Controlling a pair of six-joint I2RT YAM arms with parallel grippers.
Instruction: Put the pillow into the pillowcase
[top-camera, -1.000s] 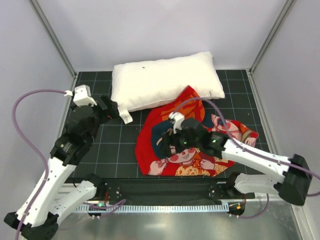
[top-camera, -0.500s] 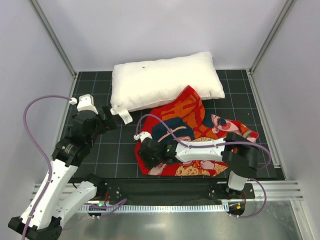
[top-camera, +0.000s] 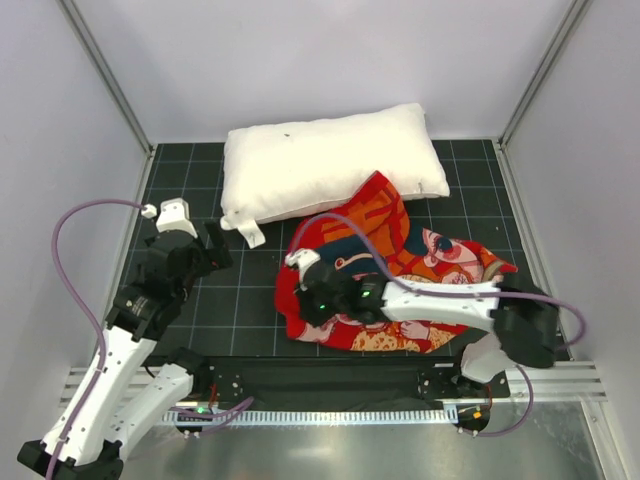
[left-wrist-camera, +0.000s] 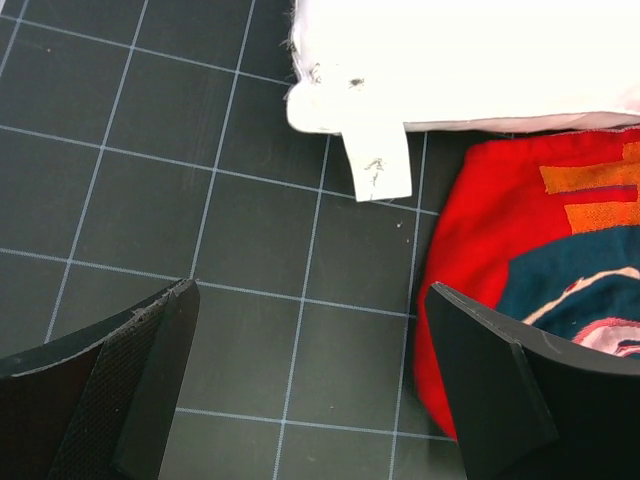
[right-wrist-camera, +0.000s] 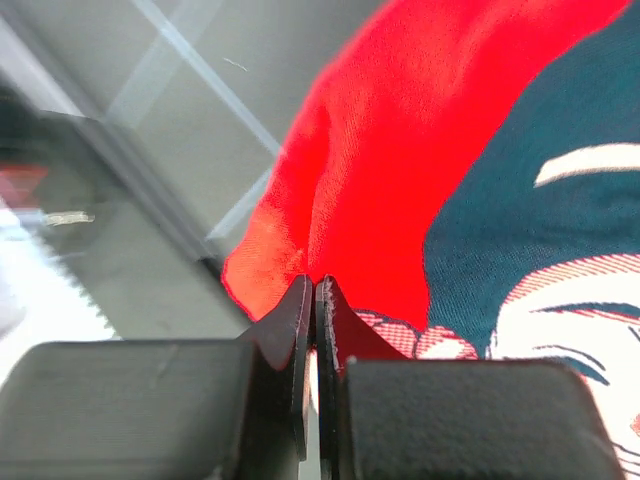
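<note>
Figure. The dark gridded worktop (top-camera: 240, 300) is carrying both task items. The large plump white stuffed pillow (top-camera: 320, 160) is lying along the far edge, unmoved over the past second and wholly outside the case. The floppy red fabric pillowcase (top-camera: 385, 215), printed with cartoon faces, is spreading over the near-right area, its far tip touching the pillow's near side.

The change is happening at the pillowcase's left border, towards the middle of the near edge. The right end effector (right-wrist-camera: 314, 290), which was standing wide over the middle of the print a second ago, is now sitting there with its jaws fully together. It appears to be pinching the thin red hem, and the cloth is bunching slightly. In judgement, a first hold on the case is being established, and insertion is not yet beginning.

The left end effector (left-wrist-camera: 310, 300) is staying fully spread and holding nothing. It is hovering over bare worktop near the left edge, just beside the pillow's near-left corner.

The small white tag (left-wrist-camera: 378, 165) on that corner is showing faint dark marks, too small to read. No brand or lettering is showing elsewhere.
</note>
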